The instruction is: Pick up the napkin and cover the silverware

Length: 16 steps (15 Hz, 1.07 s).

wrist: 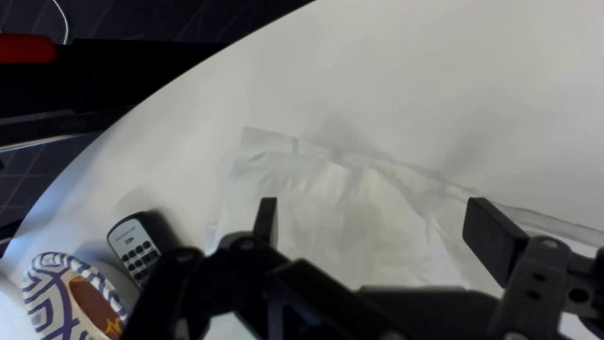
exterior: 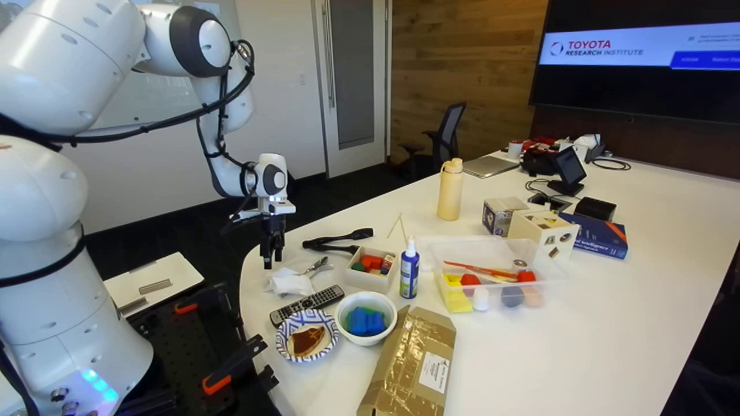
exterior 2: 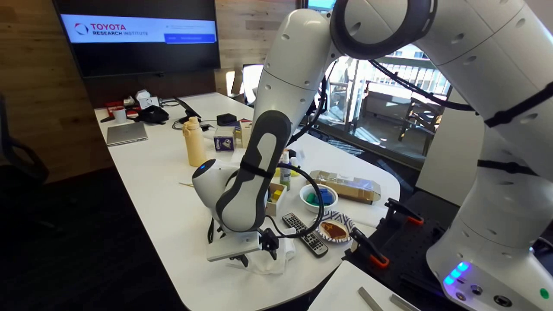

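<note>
The black two-fingered gripper is spread wide above a thin, wrinkled white napkin. Skinny gray metal silverware lies just beside it.

My fingers are black. Napkin: white. Dish: blue geometric pattern on white. Flask: pale yellow.

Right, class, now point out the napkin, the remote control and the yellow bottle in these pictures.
Napkin (wrist: 349, 222): in the wrist view, on its creased face.
Remote control (exterior: 307, 305): in an exterior view, on its keypad.
Yellow bottle (exterior 2: 195, 147): in an exterior view, on its body.
</note>
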{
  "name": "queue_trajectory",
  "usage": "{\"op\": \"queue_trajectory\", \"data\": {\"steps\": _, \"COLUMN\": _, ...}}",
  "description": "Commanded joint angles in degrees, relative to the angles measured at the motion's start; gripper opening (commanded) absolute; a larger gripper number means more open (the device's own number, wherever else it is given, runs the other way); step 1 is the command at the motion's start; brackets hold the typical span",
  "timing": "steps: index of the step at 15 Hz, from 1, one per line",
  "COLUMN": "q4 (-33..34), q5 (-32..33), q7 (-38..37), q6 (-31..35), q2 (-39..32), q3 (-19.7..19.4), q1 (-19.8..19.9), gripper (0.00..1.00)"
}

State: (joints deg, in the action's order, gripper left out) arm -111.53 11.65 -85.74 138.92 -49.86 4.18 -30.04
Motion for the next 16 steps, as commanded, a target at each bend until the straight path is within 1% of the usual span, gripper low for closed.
{"op": "queue_trajectory", "data": {"steps": 1, "q4": -0.36, "q5": -1.82, "q7": 2.00, "q6": 1.60, "q2": -0.12, "q3": 0.39, "q1": 0.53, "gripper": 1.00}}
{"op": "queue_trajectory", "data": {"steps": 2, "q4": -0.37, "q5": -1.89, "q7": 2.07, "q6": 1.56, "q2": -0.17, "q3": 0.43, "q1": 0.52, "gripper": 1.00}}
{"op": "queue_trajectory", "data": {"steps": 3, "q4": -0.30, "q5": -1.86, "q7": 2.11, "q6": 1.49, "q2": -0.29, "q3": 0.37, "q1": 0.44, "gripper": 0.93}}
{"op": "queue_trajectory", "data": {"steps": 4, "q4": -0.30, "q5": -1.84, "q7": 2.14, "q6": 1.46, "q2": -0.30, "q3": 0.37, "q1": 0.40, "gripper": 0.74}}
{"op": "queue_trajectory", "data": {"steps": 7, "q4": -0.30, "q5": -1.77, "q7": 2.21, "q6": 1.25, "q2": -0.42, "q3": 0.36, "q1": 0.29, "gripper": 0.49}}
{"op": "queue_trajectory", "data": {"steps": 12, "q4": -0.39, "q5": -1.80, "q7": 2.67, "q6": 0.93, "q2": -0.63, "q3": 0.37, "q1": 0.18, "gripper": 0.12}}
{"op": "queue_trajectory", "data": {"steps": 14, "q4": -0.39, "q5": -1.84, "q7": 2.74, "q6": 0.82, "q2": -0.77, "q3": 0.34, "q1": 0.15, "gripper": 0.00}}
{"op": "queue_trajectory", "data": {"steps": 16, "q4": -0.34, "q5": -1.87, "q7": 2.81, "q6": 0.77, "q2": -0.97, "q3": 0.36, "q1": 0.19, "gripper": 0.00}}
